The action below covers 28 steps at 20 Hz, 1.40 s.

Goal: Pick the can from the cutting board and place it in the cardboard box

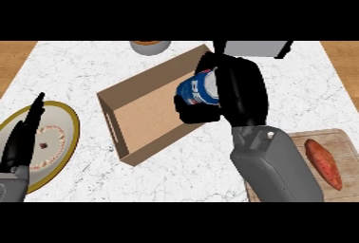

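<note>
Right hand point(210, 102) curled round the can point(198, 90), held over the cardboard box point(144, 118) beneath it. Can judged rigid, light, smooth-sided; side grasp suited. Left hand point(21, 137) open, resting.

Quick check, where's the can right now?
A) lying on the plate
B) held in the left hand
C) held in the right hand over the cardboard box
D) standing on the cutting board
C: the right hand curls round the can above the open cardboard box.
</note>
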### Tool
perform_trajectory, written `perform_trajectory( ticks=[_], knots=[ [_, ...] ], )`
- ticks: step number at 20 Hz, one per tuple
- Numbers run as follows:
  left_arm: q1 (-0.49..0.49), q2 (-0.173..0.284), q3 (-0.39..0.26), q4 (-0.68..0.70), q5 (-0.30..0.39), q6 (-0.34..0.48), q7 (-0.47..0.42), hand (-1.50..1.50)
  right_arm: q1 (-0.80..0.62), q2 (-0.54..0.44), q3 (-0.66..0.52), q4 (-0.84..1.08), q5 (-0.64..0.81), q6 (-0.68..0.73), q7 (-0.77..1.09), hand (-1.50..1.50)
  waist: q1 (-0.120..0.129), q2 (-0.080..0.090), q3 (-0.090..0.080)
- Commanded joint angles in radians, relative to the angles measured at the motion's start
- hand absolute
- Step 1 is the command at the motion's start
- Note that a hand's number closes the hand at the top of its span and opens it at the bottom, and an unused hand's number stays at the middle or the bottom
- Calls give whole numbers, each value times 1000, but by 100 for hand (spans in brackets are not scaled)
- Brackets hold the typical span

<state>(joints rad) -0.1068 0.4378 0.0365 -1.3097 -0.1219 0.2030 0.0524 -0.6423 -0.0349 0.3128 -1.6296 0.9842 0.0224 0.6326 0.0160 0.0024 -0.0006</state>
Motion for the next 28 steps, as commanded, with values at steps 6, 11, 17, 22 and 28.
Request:
perform_trajectory(
  ticks=[6, 11, 17, 22, 28],
  knots=[
    [15, -26, -22, -45, -37, -1, 22, 0, -284, 34, -82, 493, -202, -230, -44, 150, 21, 5, 1],
    [-69, 17, 34, 12, -2, -57, 29, 0, -443, 35, -52, 779, -276, -376, -94, 150, 30, 11, 0],
    [-51, -26, -13, -7, -40, -40, 13, 0, -547, 35, -26, 1061, -308, -497, -75, 150, 61, 19, -1],
    [-103, -23, -3, 2, -41, -44, 32, 0, -492, 35, -52, 1134, -500, -537, -146, -150, 71, 24, 1],
    [-101, -13, 5, 15, -27, -82, 9, 0, -563, 35, -50, 1205, -612, -583, -259, -150, 93, 27, 0]
  ],
)
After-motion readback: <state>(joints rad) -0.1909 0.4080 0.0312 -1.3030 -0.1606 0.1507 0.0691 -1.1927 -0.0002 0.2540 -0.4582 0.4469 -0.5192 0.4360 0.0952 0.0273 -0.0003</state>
